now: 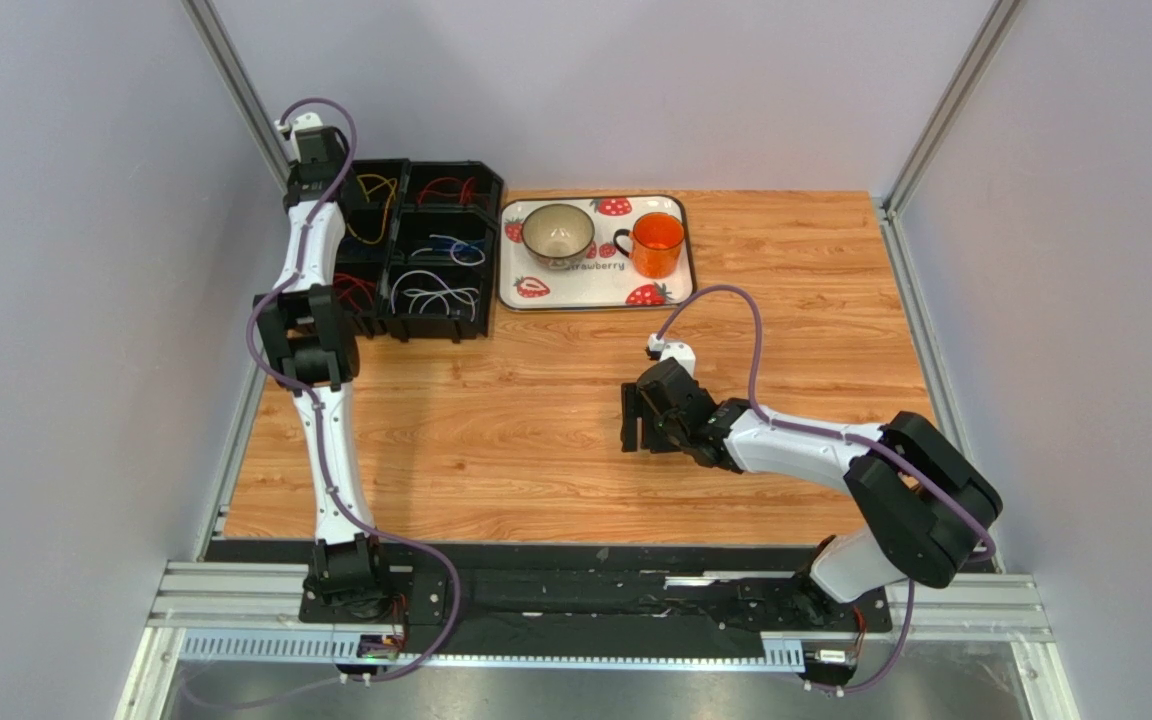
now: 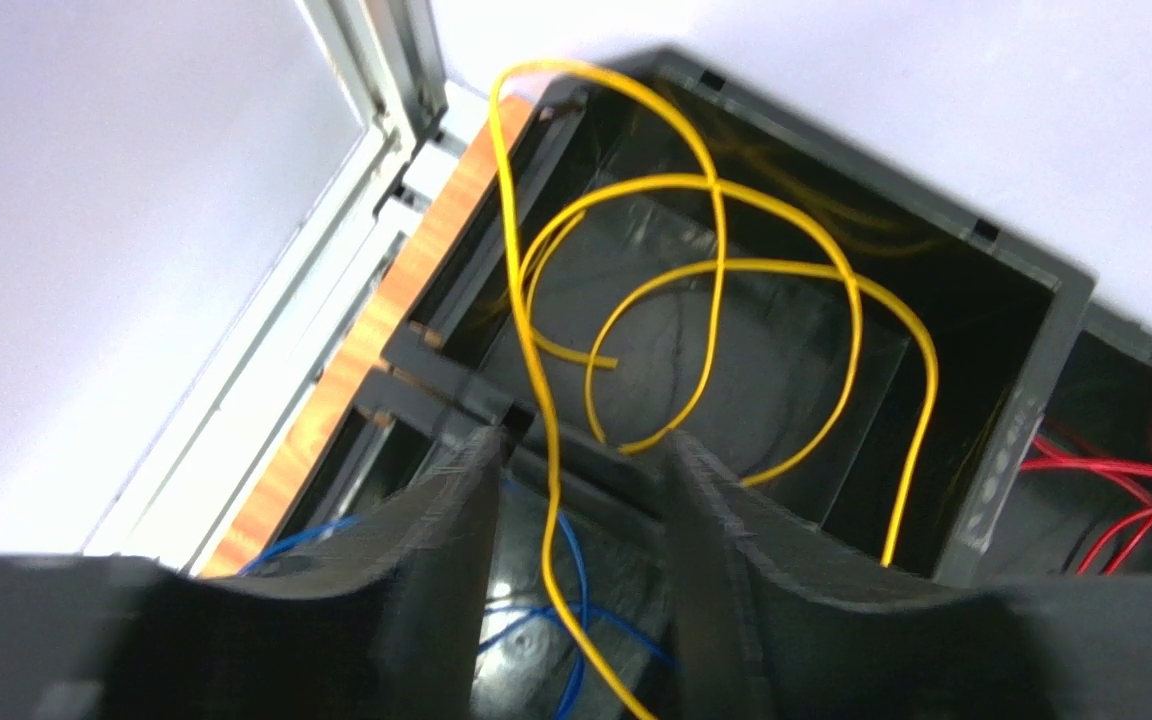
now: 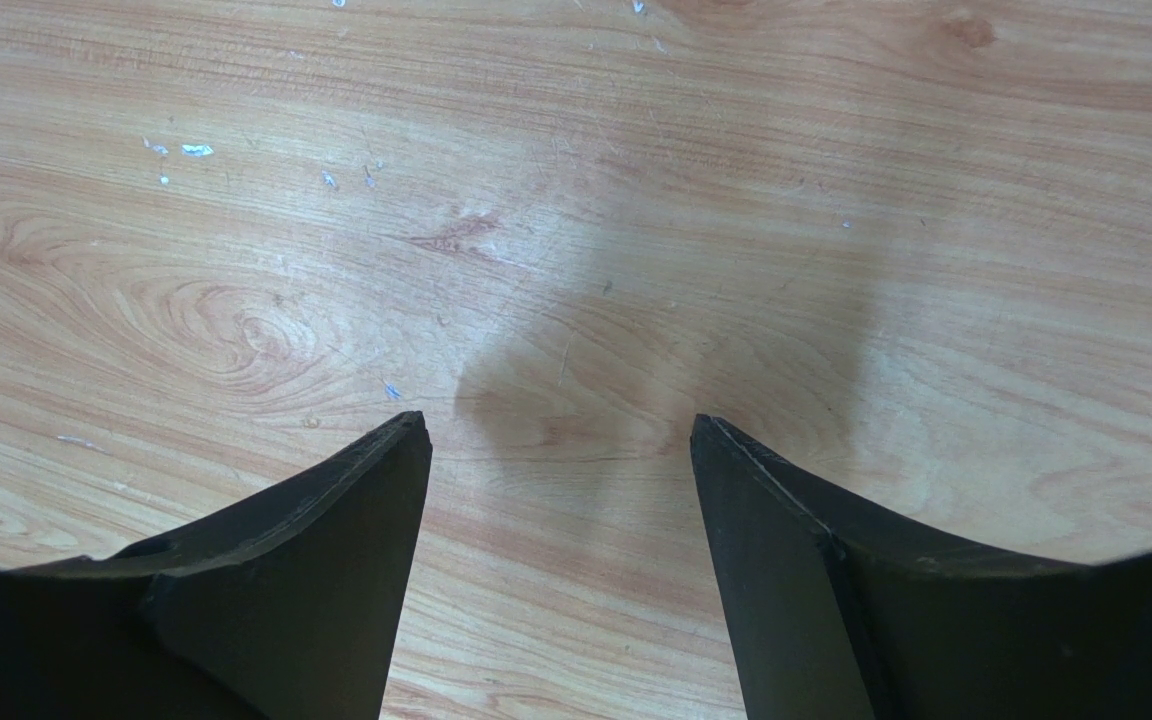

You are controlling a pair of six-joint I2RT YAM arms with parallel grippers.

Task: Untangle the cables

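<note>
Your left gripper [image 2: 582, 440] hangs over the black bin [image 1: 480, 170] at 11 o'clock on the table [image 1: 537, 435], jaws half apart, yellow cable [image 2: 720, 267] running loose between them. Red cables [image 2: 1123, 470] lie in the next compartment. Your right gripper [image 3: 560, 435]: wide apart above mid-table.

The table [image 3: 582, 180] is pale wood grain, smooth with a soft sheen and a few pale specks. The right gripper [image 3: 560, 428] has fingers [image 3: 342, 525] of matt black plastic; on the left gripper [image 2: 582, 450] the same plastic shows fine ribbed layer lines. The yellow cable [image 2: 838, 278] and red cables [image 2: 1123, 480] have smooth, slightly glossy sheaths. The compartment bin [image 2: 898, 188] is dark plastic with a dull shine inside. The strawberry tray [image 1: 582, 293] looks glossy, the bowl [image 1: 557, 231] glazed, the orange cup [image 1: 659, 240] opaque. The frame rail [image 1: 237, 600] is silvery metal.
</note>
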